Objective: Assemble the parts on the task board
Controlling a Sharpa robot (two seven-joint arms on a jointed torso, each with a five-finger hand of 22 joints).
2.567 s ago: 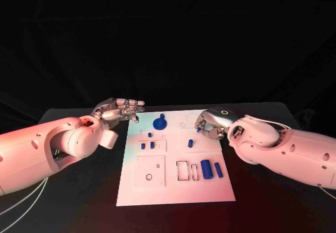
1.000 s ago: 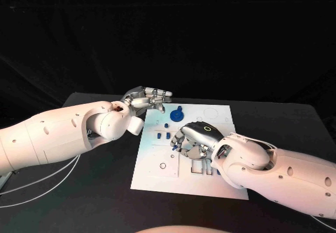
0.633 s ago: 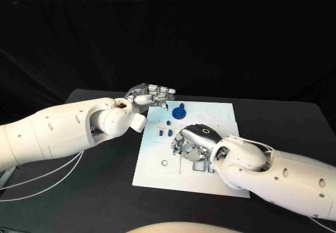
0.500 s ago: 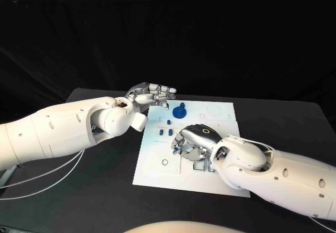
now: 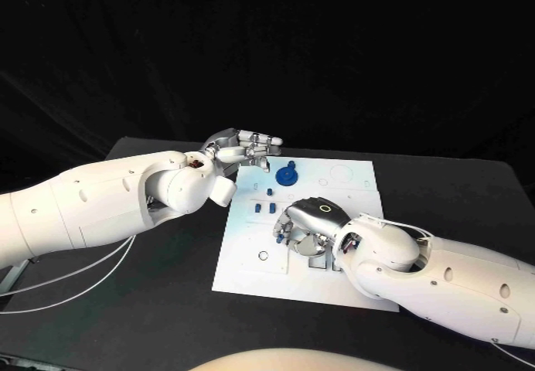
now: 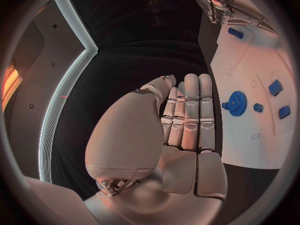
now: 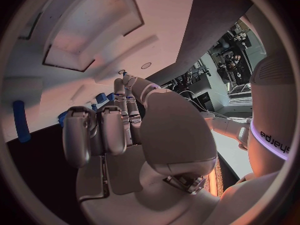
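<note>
- Left hand (image 5: 240, 147) hovers past the far left corner of the white task board (image 5: 251, 274), fingers straight and pressed together, holding nothing.
- A blue gear (image 5: 287, 178) stands near the board's far edge; small blue pegs (image 5: 263, 208) lie just behind the right hand.
- Right hand (image 5: 305, 229) reaches down over the board's middle, fingers curled; it seems to hold a small blue peg.
- Probably a placement: lower slowly, keeping the part square to its recess.

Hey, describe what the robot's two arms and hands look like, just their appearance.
Both arms are bulky, rounded white shells with small dark holes. The left hand and right hand are silver metal with segmented fingers. The right hand's back carries a glowing yellow-green ring. Thin white cables trail beneath the left arm.
</note>
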